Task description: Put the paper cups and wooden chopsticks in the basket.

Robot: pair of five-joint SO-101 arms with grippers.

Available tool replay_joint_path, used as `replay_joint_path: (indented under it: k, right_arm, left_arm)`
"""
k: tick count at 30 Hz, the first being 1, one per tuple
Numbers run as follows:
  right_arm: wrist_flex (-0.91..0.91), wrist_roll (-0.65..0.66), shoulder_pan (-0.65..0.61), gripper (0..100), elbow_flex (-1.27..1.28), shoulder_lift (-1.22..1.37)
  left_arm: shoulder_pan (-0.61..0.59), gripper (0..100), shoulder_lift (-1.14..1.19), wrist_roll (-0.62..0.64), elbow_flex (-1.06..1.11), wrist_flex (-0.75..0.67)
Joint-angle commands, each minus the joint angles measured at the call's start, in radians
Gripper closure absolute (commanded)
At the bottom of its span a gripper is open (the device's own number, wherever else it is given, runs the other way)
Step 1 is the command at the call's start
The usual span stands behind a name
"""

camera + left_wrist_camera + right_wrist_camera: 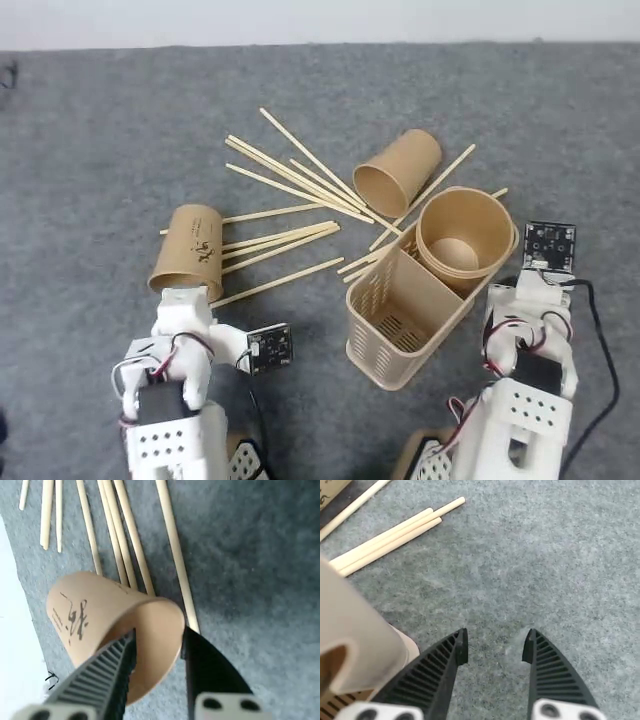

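The desk (100, 150) is covered in a grey, felt-like fabric. Thin, straight, pale wooden chopsticks (280, 281) lie scattered across it, some crossing and some in a loose bundle. Several of them run up against the basket (385, 350), and none are inside it. The basket is beige with slotted walls and two compartments.

There are four tapered brown paper cups. The printed cup (188, 250) lies on its side, with its wide mouth turned toward the left arm. The second cup (398, 172) is tipped over on the chopsticks just beyond the basket. The other two cups stand nested upright in the basket's farther compartment, while the nearer, squarish compartment holds nothing.

The left claw (159, 632) is partly spread at the mouth of the printed cup. One ribbed finger sits across the opening and the smooth finger is at the rim's outer edge, next to a chopstick. I cannot tell whether either finger presses on the paper.

The right claw (495, 645) is partly spread and holds nothing. It hangs over bare fabric just beside the basket, well apart from the loose cups.
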Motion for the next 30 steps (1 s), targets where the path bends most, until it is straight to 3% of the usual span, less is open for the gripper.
replay_joint_path:
  k: [1,4,16,20,30]
  right_arm:
    - [-0.019,0.018,-0.010,80.5,-0.008,-0.016]
    - [-0.018,0.018,-0.010,80.5,-0.008,-0.016]
    - [-0.021,0.020,-0.010,80.5,-0.008,-0.016]
    - [-0.021,0.021,-0.012,80.5,-0.008,-0.016]
    - [-0.021,0.023,-0.012,80.5,-0.008,-0.016]
  left_arm:
    - [0.014,91,0.005,0.021,-0.005,-0.011]
    - [0.012,99,0.005,0.020,-0.005,-0.011]
    - [0.008,99,-0.005,0.069,-0.065,0.003]
    - [0.015,99,-0.005,0.144,-0.209,0.081]
    - [0.015,99,0.002,0.152,-0.503,0.311]
